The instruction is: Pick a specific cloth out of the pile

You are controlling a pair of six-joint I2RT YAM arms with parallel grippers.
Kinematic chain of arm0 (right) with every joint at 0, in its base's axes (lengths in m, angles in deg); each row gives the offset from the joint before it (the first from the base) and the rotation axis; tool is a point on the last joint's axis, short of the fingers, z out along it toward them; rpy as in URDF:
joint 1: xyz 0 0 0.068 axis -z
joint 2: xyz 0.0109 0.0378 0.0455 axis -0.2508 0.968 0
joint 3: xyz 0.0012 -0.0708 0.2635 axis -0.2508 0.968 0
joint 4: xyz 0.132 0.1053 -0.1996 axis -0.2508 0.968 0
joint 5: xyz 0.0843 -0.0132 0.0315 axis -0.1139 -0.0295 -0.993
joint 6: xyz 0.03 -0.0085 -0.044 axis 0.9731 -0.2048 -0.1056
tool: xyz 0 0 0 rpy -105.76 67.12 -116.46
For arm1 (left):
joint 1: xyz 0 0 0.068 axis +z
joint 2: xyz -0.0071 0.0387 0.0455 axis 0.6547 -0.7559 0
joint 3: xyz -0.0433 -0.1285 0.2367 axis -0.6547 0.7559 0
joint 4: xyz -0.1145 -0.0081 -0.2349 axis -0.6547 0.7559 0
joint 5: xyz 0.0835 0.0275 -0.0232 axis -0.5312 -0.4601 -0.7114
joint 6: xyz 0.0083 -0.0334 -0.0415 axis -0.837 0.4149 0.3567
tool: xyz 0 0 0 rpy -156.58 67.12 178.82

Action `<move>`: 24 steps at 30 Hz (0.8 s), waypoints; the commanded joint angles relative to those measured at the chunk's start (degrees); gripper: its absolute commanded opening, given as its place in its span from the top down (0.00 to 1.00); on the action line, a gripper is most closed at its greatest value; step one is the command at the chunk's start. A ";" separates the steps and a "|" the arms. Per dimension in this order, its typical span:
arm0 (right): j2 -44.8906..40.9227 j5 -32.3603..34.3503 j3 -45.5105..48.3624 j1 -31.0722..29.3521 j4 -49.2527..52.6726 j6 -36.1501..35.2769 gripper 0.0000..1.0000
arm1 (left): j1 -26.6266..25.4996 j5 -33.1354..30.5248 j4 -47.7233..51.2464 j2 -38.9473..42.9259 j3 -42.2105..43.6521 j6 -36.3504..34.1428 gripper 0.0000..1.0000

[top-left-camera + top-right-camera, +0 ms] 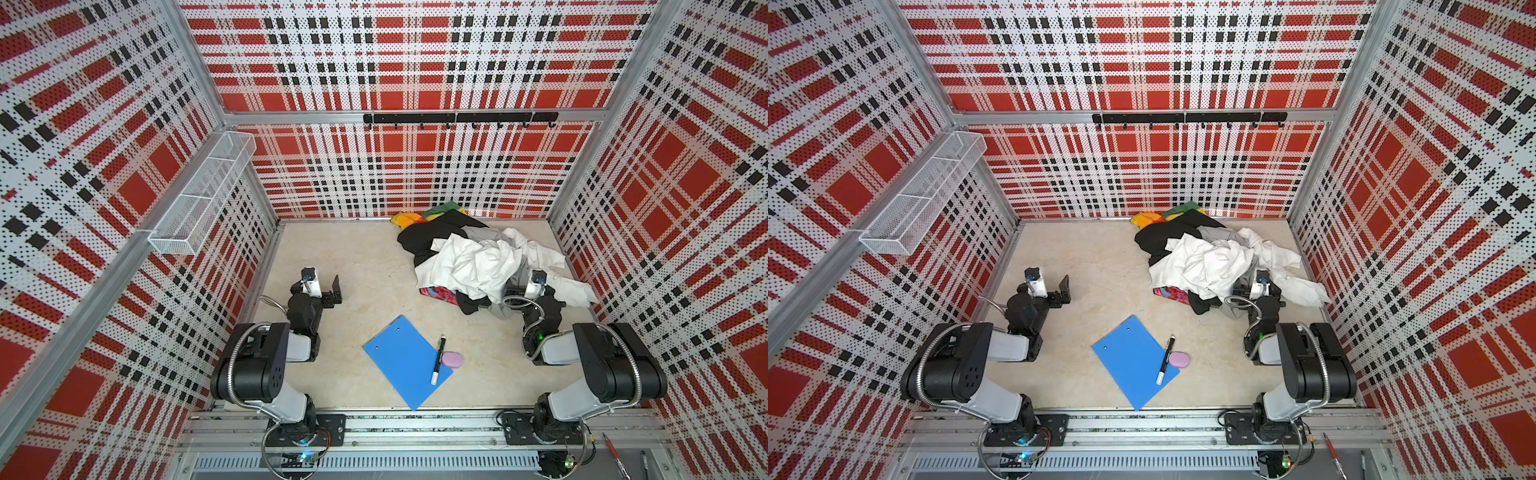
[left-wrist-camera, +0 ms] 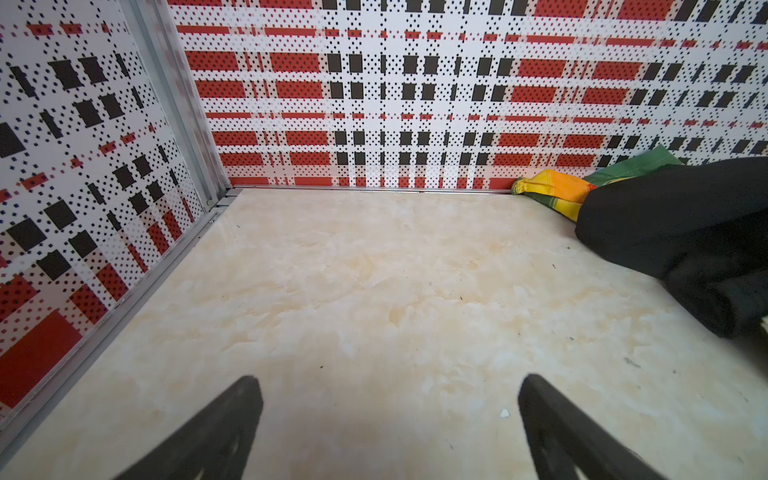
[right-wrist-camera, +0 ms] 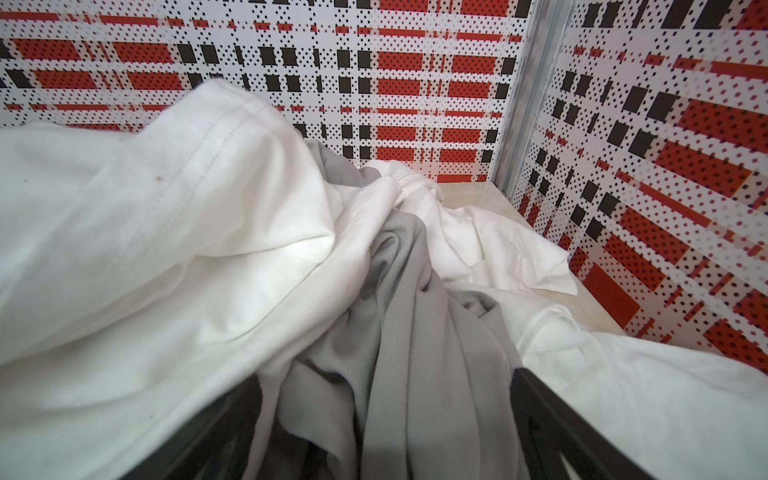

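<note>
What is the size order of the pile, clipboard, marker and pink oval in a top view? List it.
1. Pile
2. Clipboard
3. Marker and pink oval: unranked. The marker is longer and the oval wider, so they cover about alike.

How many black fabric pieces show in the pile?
2: the large black cloth at the far left of the pile, a smaller black piece at its near edge. More may be hidden underneath.
</note>
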 commanded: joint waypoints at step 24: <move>0.14 0.34 -0.60 0.03 -2.99 0.43 0.00 | 2.17 3.64 -3.79 -0.25 0.99 1.75 0.01</move>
